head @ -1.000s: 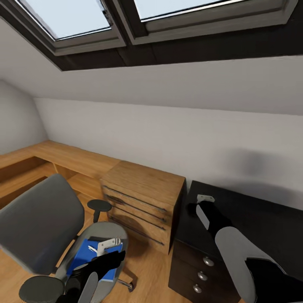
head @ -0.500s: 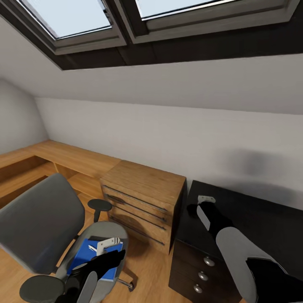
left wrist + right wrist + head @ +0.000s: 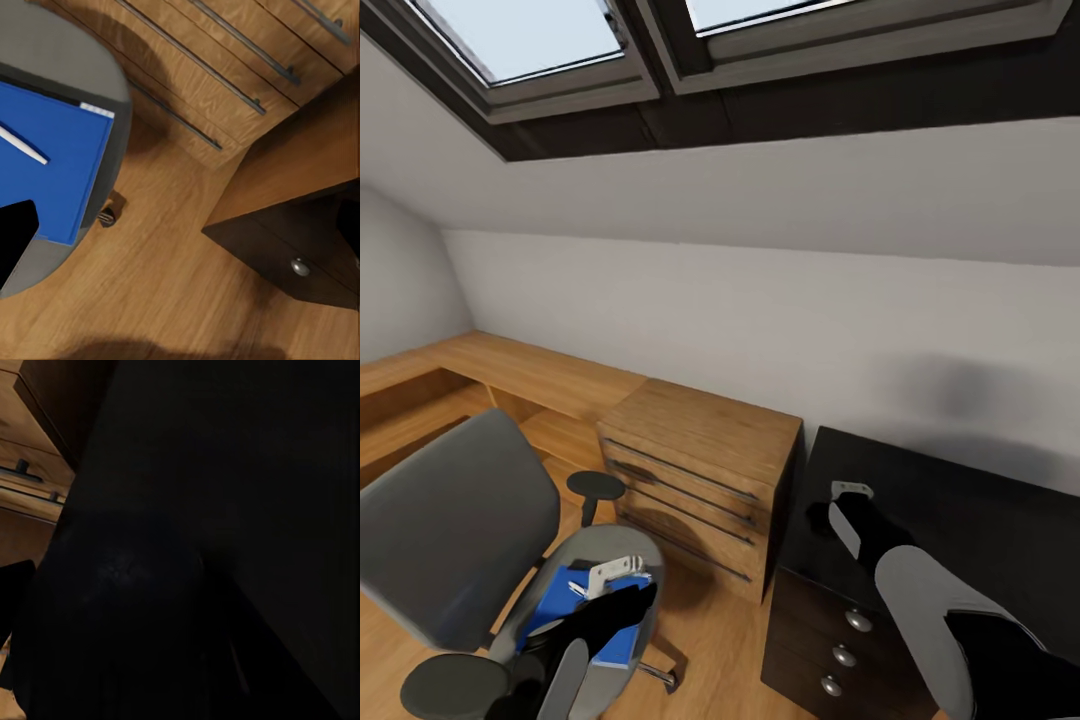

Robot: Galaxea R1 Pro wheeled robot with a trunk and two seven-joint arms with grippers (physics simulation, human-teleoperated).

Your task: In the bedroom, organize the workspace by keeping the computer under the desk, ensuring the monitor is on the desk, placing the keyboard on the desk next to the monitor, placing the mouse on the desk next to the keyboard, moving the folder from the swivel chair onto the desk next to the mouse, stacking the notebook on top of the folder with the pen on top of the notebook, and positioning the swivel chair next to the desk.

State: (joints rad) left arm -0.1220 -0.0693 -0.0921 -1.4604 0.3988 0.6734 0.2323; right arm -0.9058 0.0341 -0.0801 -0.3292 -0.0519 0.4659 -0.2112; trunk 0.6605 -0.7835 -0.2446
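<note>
Sloped grey wall, skylight (image 3: 540,40) overhead. Black desk (image 3: 980,520) at right; right gripper (image 3: 847,492) low over its near corner, jaw state unreadable. Wooden drawer chest (image 3: 700,470) beside it. Grey swivel chair (image 3: 450,530) at left, blue folder (image 3: 565,600) flat on its seat, white pen (image 3: 22,145) lying on the folder. Left gripper (image 3: 610,575) above the folder; cannot tell whether it is parted or closed.

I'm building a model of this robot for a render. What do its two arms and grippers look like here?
Both arms have smooth light grey forearm shells that give way to matt black wrist sections. The left gripper and right gripper end in black fingers, with a small pale, whitish-grey angular bracket at each wrist. No cables or markings can be made out.
</note>
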